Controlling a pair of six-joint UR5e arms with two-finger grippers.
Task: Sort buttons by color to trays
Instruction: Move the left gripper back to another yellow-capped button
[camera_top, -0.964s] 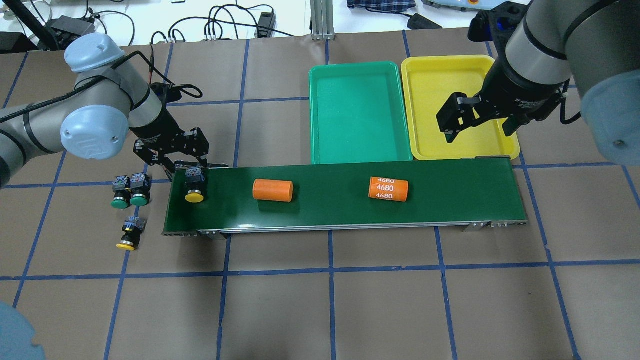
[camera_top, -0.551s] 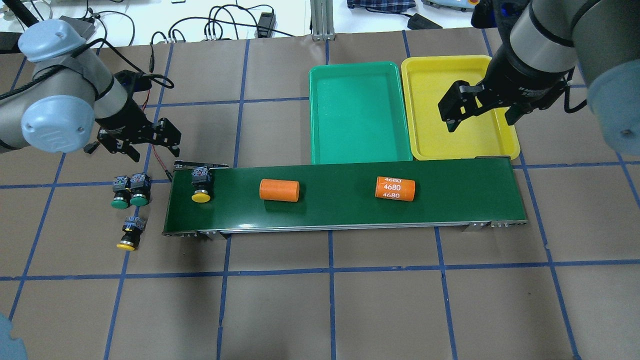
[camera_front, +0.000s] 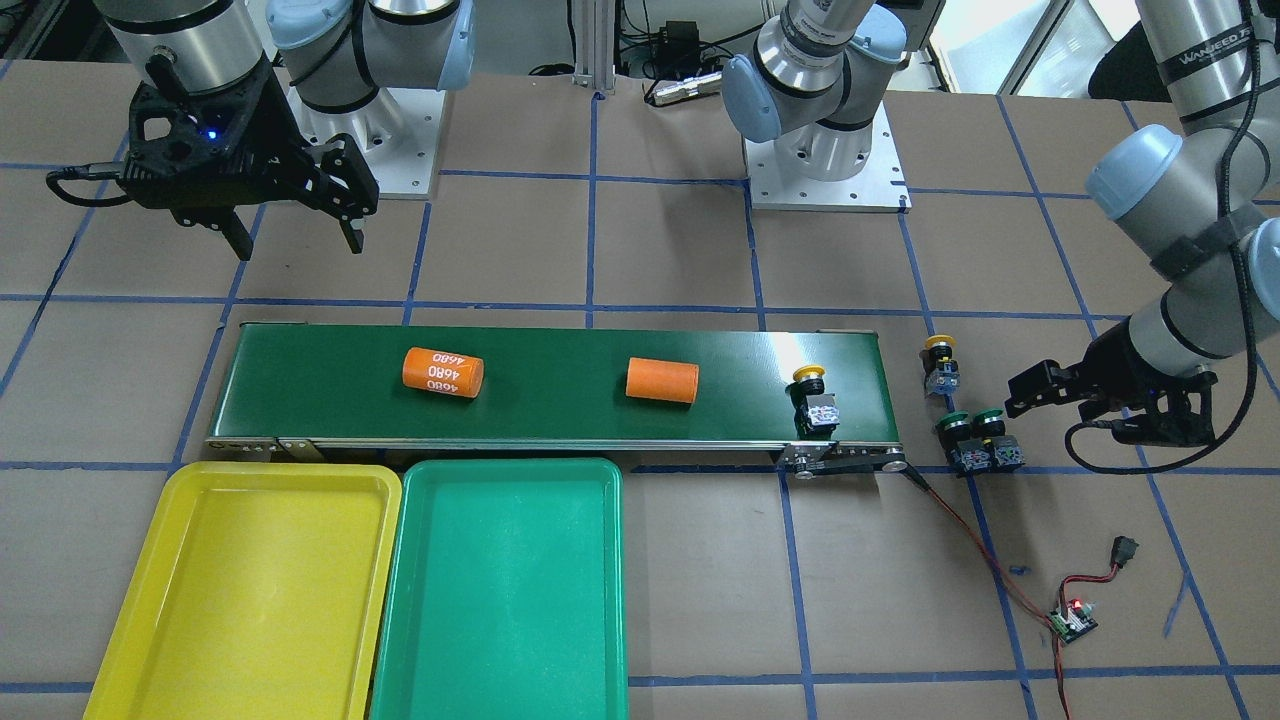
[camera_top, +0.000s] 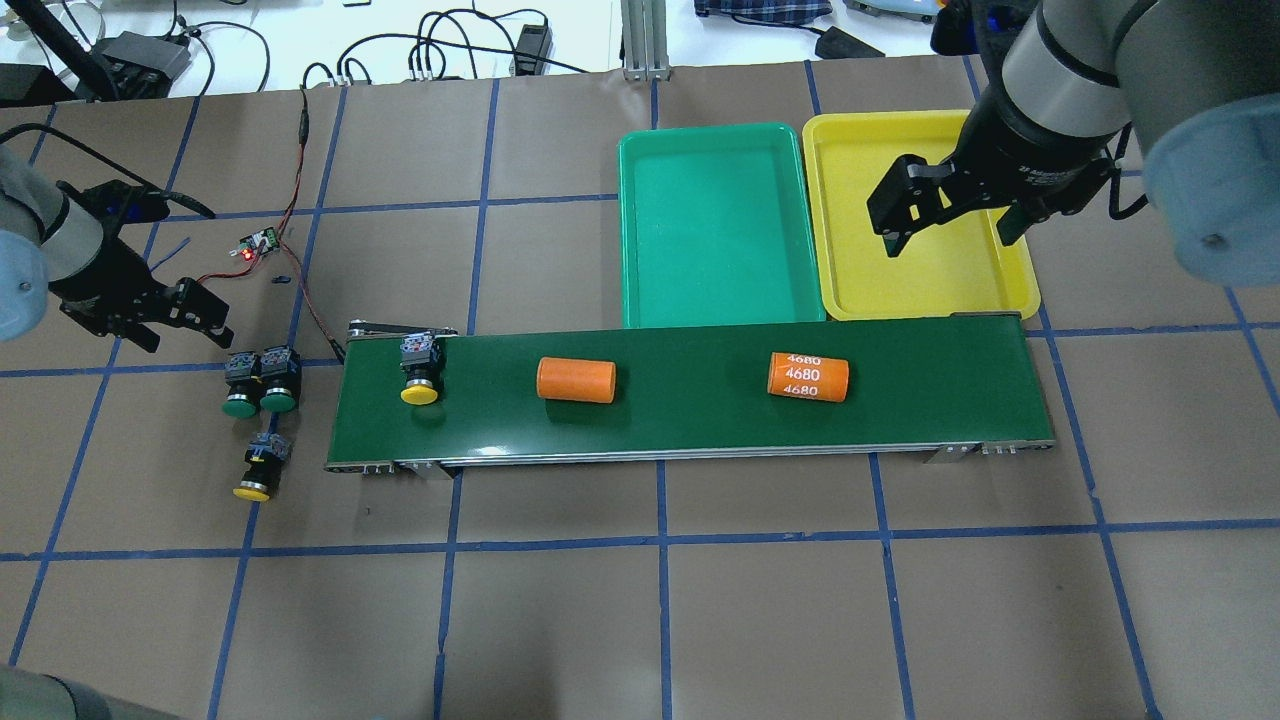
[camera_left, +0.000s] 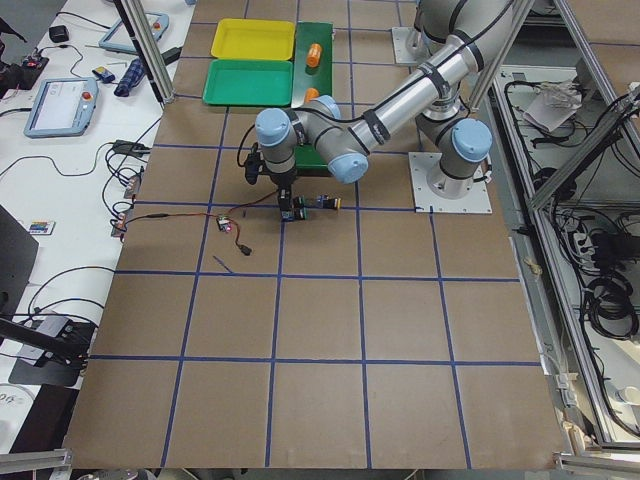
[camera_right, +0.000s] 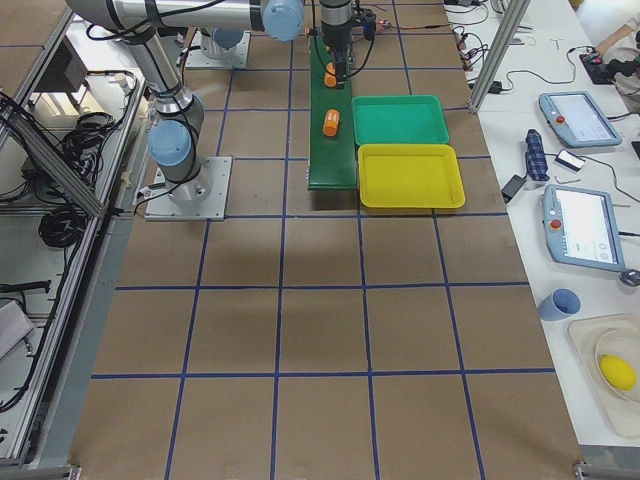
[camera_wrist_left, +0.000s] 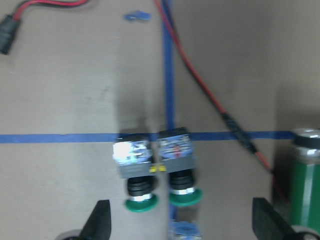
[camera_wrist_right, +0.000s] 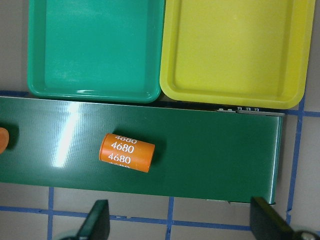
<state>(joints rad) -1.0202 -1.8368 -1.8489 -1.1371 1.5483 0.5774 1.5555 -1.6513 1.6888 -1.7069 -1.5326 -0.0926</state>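
One yellow button (camera_top: 419, 375) lies on the conveyor belt's left end, and it also shows in the front view (camera_front: 812, 400). Two green buttons (camera_top: 258, 383) lie side by side on the table left of the belt, with the second yellow button (camera_top: 257, 470) below them. My left gripper (camera_top: 183, 328) is open and empty, just up-left of the green buttons (camera_wrist_left: 160, 172), which lie between its fingers in the wrist view. My right gripper (camera_top: 947, 237) is open and empty above the yellow tray (camera_top: 930, 285). The green tray (camera_top: 715, 225) stands beside it; both are empty.
Two orange cylinders lie on the dark-green belt (camera_top: 690, 420): a plain one (camera_top: 576, 380) and one marked 4680 (camera_top: 808, 376), also in the right wrist view (camera_wrist_right: 126, 152). A red-black cable and a small circuit board (camera_top: 255, 243) lie left of the belt.
My left gripper has pulled away from the belt's left end to the left, leaving the yellow button on the belt. The button and both cylinders have drifted right. My right gripper has shifted slightly forward.
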